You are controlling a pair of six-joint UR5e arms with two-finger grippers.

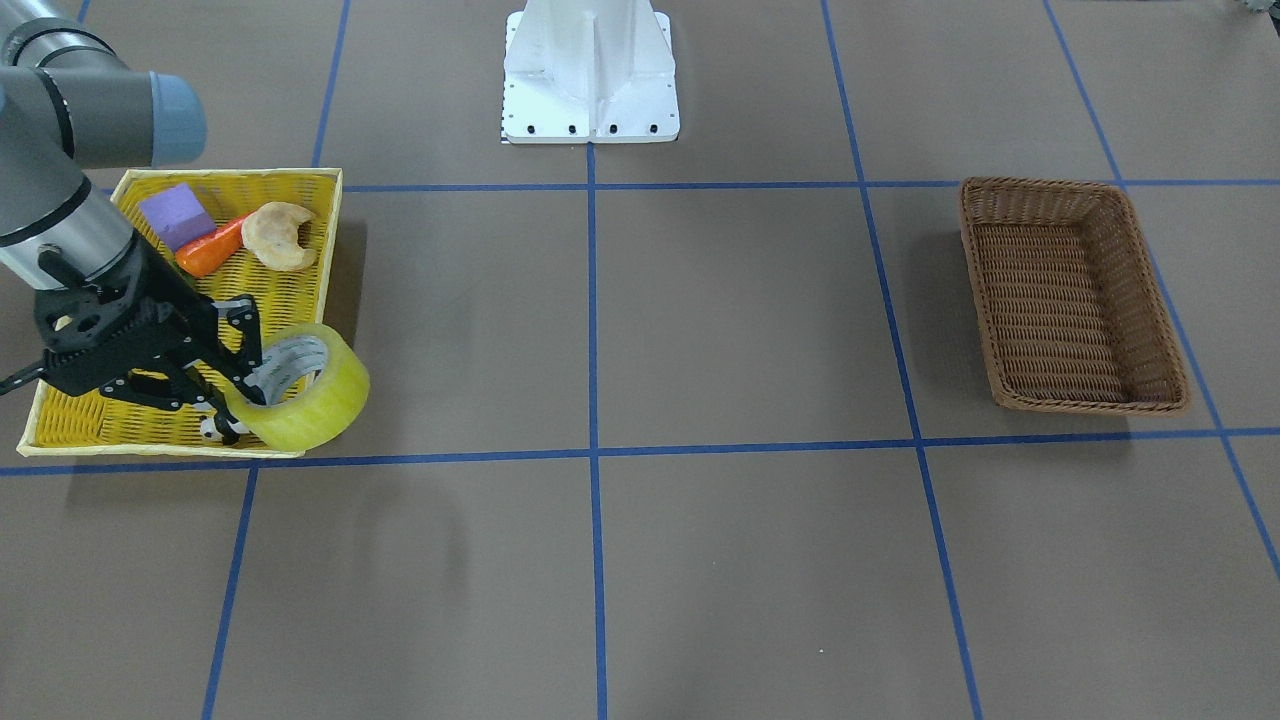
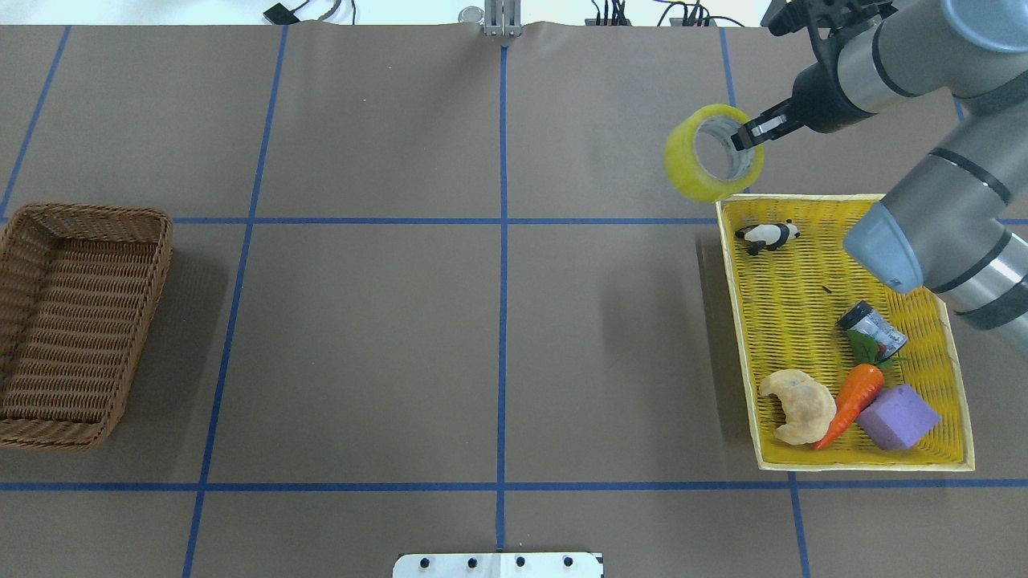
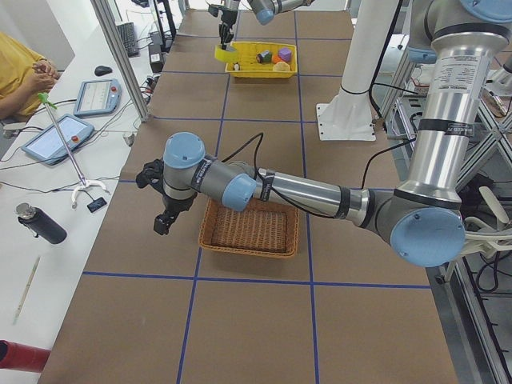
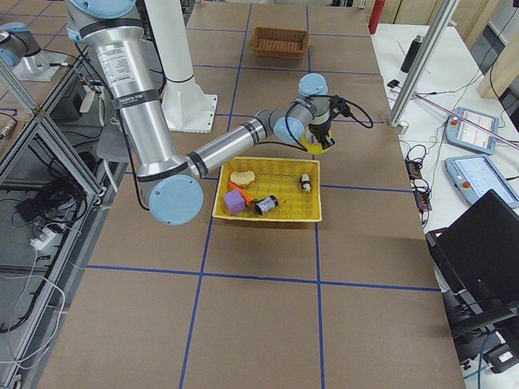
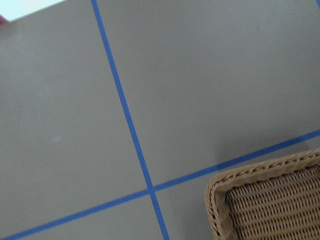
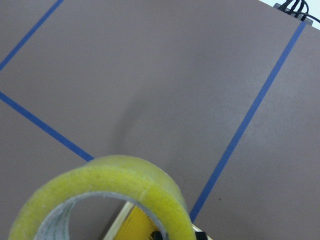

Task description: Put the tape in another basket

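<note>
Tape [image 2: 713,152] being held aloft, wall being clamped by right gripper [image 2: 748,133], just off yellow tray's [image 2: 791,305] 11 o'clock corner in overhead view. Basket [image 2: 88,213] lying well apart, toward 9 o'clock. Left gripper [image 3: 162,220] being hung beside basket; finger spread cannot be told.

Translucent yellow tape [image 1: 312,408], white-grey printed core, in black right gripper [image 2: 747,133]. Just beside gripper: bright yellow woven tray [image 2: 803,305] w/ black & white panda [image 2: 767,235], orange carrot [image 2: 855,393] w/ green leaves, purple block [image 2: 897,416], tan bread [image 2: 799,405], dark can [image 2: 873,329] w/ printed label. Far across from gripper: dark brown wicker basket [image 2: 88,213]. Grey-brown table [image 2: 361,321], blue grid lines [image 2: 503,321].
</note>
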